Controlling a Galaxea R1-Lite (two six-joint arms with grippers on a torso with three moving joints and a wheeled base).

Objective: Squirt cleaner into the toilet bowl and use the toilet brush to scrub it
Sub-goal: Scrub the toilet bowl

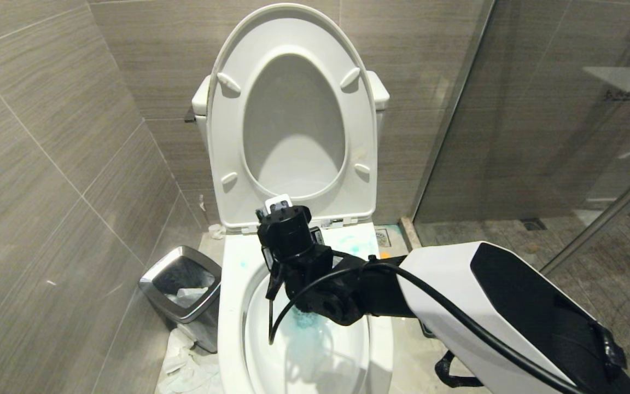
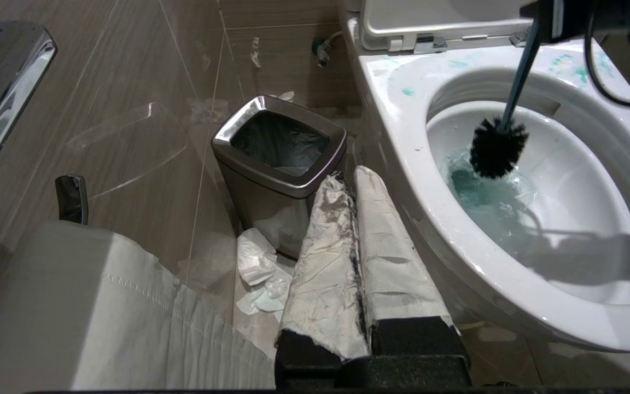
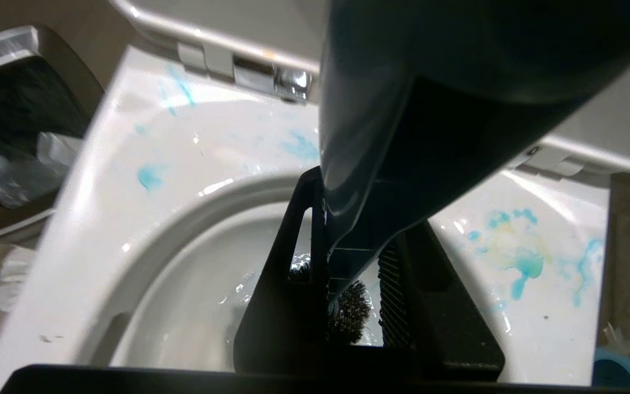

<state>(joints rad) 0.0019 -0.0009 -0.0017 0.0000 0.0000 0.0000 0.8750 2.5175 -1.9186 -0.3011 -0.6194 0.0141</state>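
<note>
The right gripper [image 1: 279, 273] hangs over the toilet bowl [image 1: 227, 306] with its fingers [image 3: 271, 284] closed tight on the handle of the toilet brush [image 2: 498, 145]. The handle runs down between the fingers, and the black bristle head sits below them, at the blue water low in the bowl. The cleaner is already in: blue marks show on the rim beside the fingers and in the water under them.

The step now looks like scrubbing. To do it well, I think the fingers should keep a firm hold, press the bristles on the wall and sweep round in slow rings, so nothing splashes out.

The raised seat [image 1: 293, 120] stands just behind the fingers, so there is little room that way. The rim curves close on both sides. The waste bin [image 1: 181, 293] is off to the left side, well apart. The left gripper [image 2: 356, 241] waits down beside the bowl, its fingers pressed together on nothing
</note>
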